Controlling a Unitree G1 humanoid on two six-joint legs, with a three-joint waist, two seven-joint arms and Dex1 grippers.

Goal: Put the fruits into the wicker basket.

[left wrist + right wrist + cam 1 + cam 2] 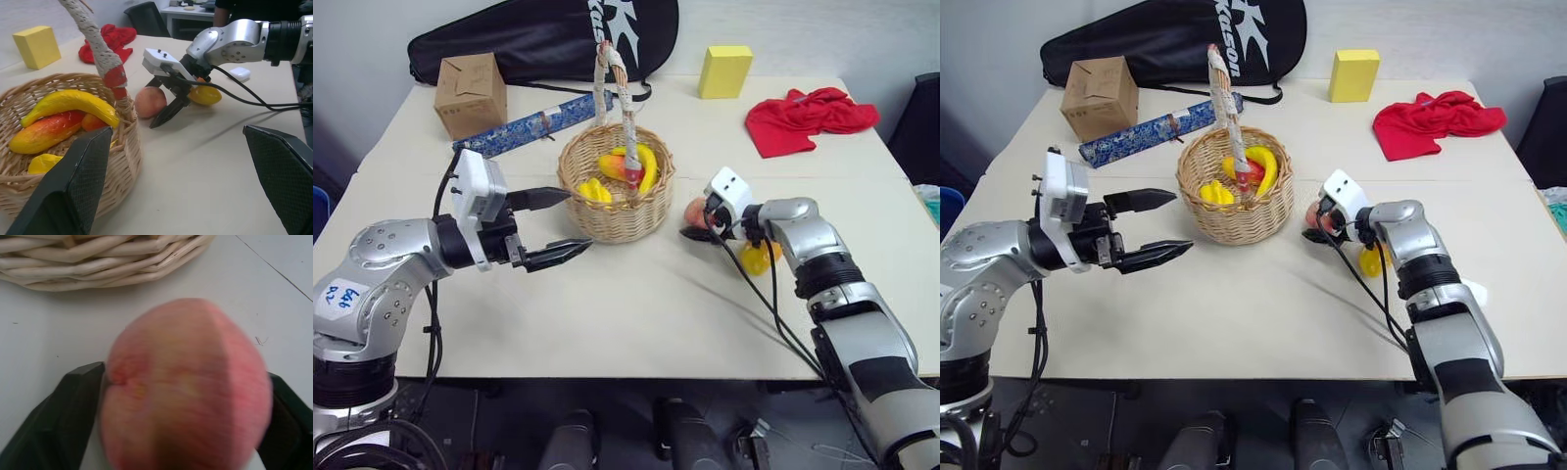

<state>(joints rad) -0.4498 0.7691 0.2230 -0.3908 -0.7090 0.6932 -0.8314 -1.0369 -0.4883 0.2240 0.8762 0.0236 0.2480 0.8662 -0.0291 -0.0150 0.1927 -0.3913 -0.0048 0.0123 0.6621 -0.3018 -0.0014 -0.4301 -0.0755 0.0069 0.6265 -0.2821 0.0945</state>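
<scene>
The wicker basket [607,220] stands mid-table with yellow bananas [648,166] and a yellow-red mango [46,132] inside. Just right of it, the pink-orange peach [695,209] rests on the table. My right gripper [693,223] straddles the peach, and in the right wrist view a black finger presses against each side of it [186,387]. A small yellow-orange fruit [759,257] lies behind my right wrist. My left gripper [576,223] hovers open and empty at the basket's left side, pointing toward it.
A cardboard box [470,93], a blue patterned roll [533,122] and a black bag [548,34] lie at the back left. A yellow block [724,70] and a red cloth [808,116] are at the back right. A small white case [239,73] sits beyond my right arm.
</scene>
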